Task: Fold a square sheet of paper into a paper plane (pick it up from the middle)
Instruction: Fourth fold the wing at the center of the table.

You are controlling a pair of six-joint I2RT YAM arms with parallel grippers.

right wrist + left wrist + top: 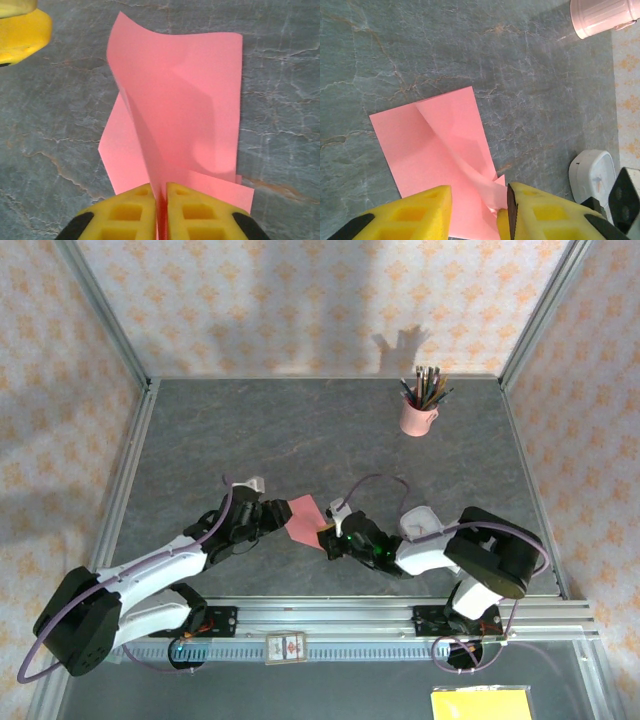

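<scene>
Pinching the paper [185, 100] at its near edge, the right fingers [187, 210] were closed on it with only the sheet's thickness between them. I judged that this grip was there to anchor the raised fold while the other arm worked. The left fingers [525, 210] stood apart, straddling the ridge where the paper rose off the surface [250, 430]. The ridge sat close to one finger, and neither finger clearly clamped it. I took that as a spot chosen to press or re-take the crease from the opposite side, though I could not tell which.

The paper lay near the front middle of the surface, between the two arms and well apart from the cup [418, 418] at the back. It was salmon pink and only partly folded. One portion lay flat on the surface, and a second flap was lifted and bowed upward from the right fingers, with a top corner curling free. A diagonal crease ran across the flat part towards the ridge. It had no pointed dart shape yet, so I judged the folding to be at an early stage.
</scene>
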